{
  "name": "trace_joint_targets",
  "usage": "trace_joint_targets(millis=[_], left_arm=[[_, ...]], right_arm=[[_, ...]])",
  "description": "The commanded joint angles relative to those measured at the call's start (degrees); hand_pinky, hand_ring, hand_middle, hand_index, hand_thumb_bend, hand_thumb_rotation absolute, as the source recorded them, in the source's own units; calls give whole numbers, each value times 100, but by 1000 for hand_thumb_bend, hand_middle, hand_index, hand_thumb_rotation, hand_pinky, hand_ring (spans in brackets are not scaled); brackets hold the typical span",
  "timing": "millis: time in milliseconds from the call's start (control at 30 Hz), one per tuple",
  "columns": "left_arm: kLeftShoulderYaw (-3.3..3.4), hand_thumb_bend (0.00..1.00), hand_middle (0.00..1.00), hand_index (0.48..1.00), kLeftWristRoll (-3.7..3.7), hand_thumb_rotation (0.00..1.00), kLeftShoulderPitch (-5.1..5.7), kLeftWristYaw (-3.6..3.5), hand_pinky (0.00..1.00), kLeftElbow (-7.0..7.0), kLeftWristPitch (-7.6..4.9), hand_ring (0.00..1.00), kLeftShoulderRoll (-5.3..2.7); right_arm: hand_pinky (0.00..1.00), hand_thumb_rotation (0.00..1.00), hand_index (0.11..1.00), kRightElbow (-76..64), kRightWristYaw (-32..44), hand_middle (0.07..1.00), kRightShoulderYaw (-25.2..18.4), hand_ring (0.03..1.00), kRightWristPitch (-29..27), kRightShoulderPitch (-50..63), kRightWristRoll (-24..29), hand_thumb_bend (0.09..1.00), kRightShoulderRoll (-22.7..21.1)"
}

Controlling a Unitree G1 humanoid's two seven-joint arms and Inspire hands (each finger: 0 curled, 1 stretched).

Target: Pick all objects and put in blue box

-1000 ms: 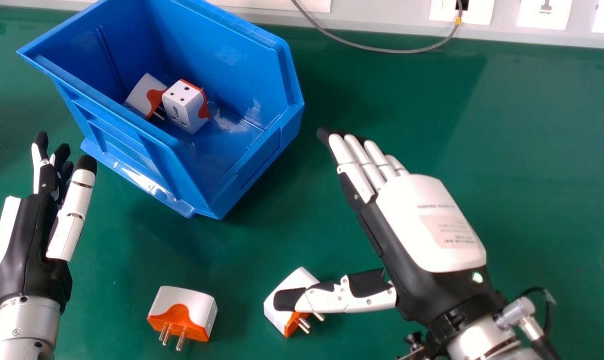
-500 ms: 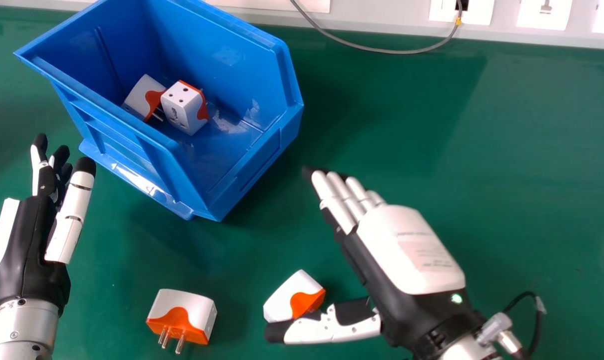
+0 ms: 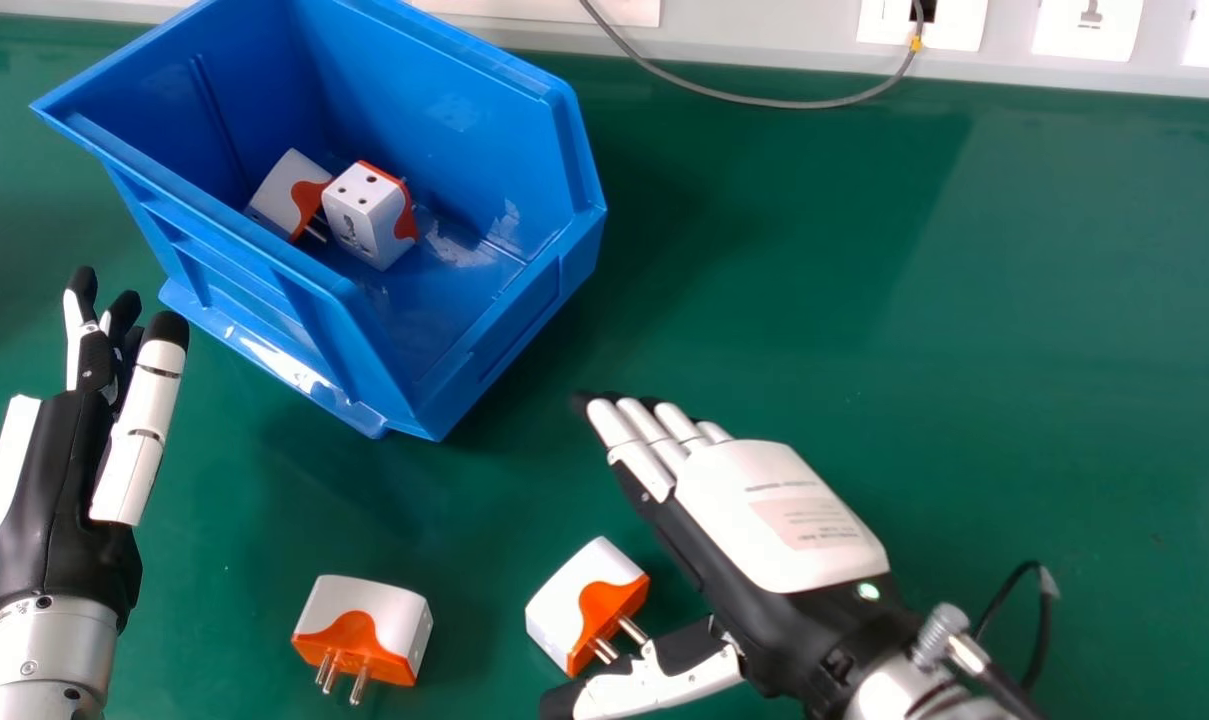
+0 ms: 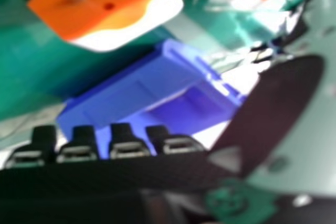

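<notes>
Taking the head view as a clock face with twelve at its far edge, the blue box (image 3: 484,350) stands on the green desk (image 3: 814,320) toward ten o'clock. Inside it lie two white and orange plug adapters: the socket-up adapter (image 3: 359,220) shows its round holes, and the tilted adapter (image 3: 286,190) sits close by it, between nine and ten o'clock from it. Two more are on the desk. The middle adapter (image 3: 574,600) is at six o'clock, its pins pointing between four and five. The outer adapter (image 3: 374,610) is between seven and eight, well apart from the middle one, its pins pointing between six and seven.

The right hand (image 3: 764,510) is between four and five o'clock, its fingers straight and pointing toward ten, its thumb spread toward the space between eight and nine. It grips nothing. The thumb is near the pins of the middle adapter; whether they touch, I cannot tell. In the right hand view, the blue box also shows beyond the fingertips. The left hand (image 3: 64,480) is toward nine o'clock, fingers extended roughly toward twelve, with nothing held. A grey cable (image 3: 764,102) loops at one o'clock, along the far edge of the desk
</notes>
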Motion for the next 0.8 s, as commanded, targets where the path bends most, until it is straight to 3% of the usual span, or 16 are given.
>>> trace_joint_targets(millis=[0, 333, 500, 667, 767], left_arm=[[29, 448, 1000, 1000, -61, 873, -50, -39, 1000, -111, -19, 1000, 80], [33, 405, 1000, 1000, -137, 887, -94, -64, 1000, -134, 24, 1000, 45], [37, 399, 1000, 1000, -179, 889, -120, -125, 1000, -68, -26, 1000, 65], [78, 400, 1000, 1000, -243, 890, -99, -168, 1000, -162, 63, 1000, 61], [81, 399, 1000, 1000, -227, 890, -108, -123, 1000, -185, 82, 1000, 23]], right_arm=[[949, 524, 994, 34, 129, 1000, -94, 998, -200, -338, 124, 769, -130], [881, 419, 944, 753, 222, 976, -38, 960, -564, -1051, 221, 744, -320], [848, 383, 919, 1120, 341, 956, 45, 940, -754, -1319, 296, 728, -388], [821, 330, 893, 1368, 683, 935, 126, 917, -1015, -1629, 422, 704, -551], [814, 302, 885, 1443, 956, 928, 160, 909, -1273, -1821, 523, 694, -706]])
